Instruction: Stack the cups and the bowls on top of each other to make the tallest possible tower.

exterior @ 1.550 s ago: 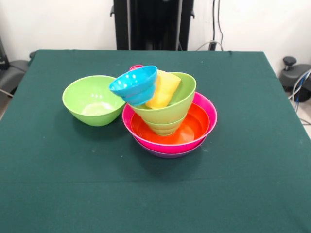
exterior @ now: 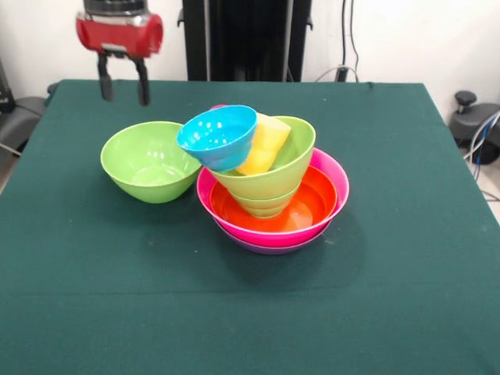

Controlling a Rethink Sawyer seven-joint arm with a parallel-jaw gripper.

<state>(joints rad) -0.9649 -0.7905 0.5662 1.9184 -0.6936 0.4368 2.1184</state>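
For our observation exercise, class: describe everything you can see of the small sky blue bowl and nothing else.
The small sky blue bowl is round, glossy and looks like plastic, with a paler blue inside that looks empty. It is tipped, its opening facing up and toward the camera. It sits high on the tower, leaning against the yellow cup and resting on the rim of the lime green bowl that holds that cup. Its lower edge overlaps the separate lime green bowl beside the tower; contact there is unclear. The gripper hangs apart from it.

A lone bowl [exterior: 150, 162] sits just left of the tower [exterior: 272, 187], touching it.
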